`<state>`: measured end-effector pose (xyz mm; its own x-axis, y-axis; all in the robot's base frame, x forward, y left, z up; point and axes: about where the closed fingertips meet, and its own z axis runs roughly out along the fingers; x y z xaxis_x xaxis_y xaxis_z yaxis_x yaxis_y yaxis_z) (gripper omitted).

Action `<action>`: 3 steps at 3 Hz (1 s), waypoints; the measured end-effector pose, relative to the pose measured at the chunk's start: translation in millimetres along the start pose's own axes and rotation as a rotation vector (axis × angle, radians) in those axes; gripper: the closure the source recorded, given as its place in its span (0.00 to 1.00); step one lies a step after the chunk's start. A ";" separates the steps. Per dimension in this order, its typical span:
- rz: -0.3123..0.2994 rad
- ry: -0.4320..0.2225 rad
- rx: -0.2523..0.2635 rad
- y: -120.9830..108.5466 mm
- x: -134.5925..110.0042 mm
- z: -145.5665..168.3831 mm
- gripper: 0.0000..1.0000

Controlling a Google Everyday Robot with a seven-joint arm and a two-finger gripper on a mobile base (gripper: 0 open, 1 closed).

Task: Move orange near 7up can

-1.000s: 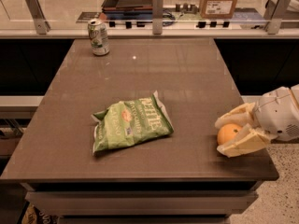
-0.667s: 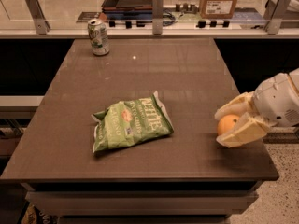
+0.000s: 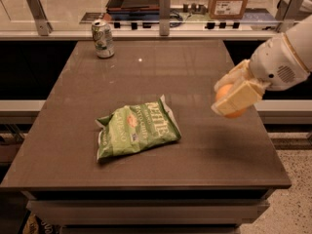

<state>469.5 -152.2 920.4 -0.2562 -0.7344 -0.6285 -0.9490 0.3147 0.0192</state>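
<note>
We have the gripper (image 3: 229,100) at mid-right of frame, fingers clamped on the orange (image 3: 223,91), over the right side of the table (image 3: 195,72). The can (image 3: 103,38) stands upright at upper left, well apart from the orange. The bag (image 3: 136,128) lies near centre.

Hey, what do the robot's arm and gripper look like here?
The arm is white and rounded, with a thin tan band around it and a small round dotted grille near the wrist. The gripper, over the right side of the table, has two flat, cream-coloured fingers.
</note>
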 end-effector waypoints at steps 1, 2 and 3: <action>0.025 -0.083 0.042 -20.2 -31.1 6.4 1.00; -0.001 -0.200 0.077 -42.9 -70.6 20.9 1.00; -0.001 -0.200 0.077 -42.8 -70.7 20.9 1.00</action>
<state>532.1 -101.2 947.8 -0.2063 -0.6034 -0.7703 -0.9306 0.3643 -0.0362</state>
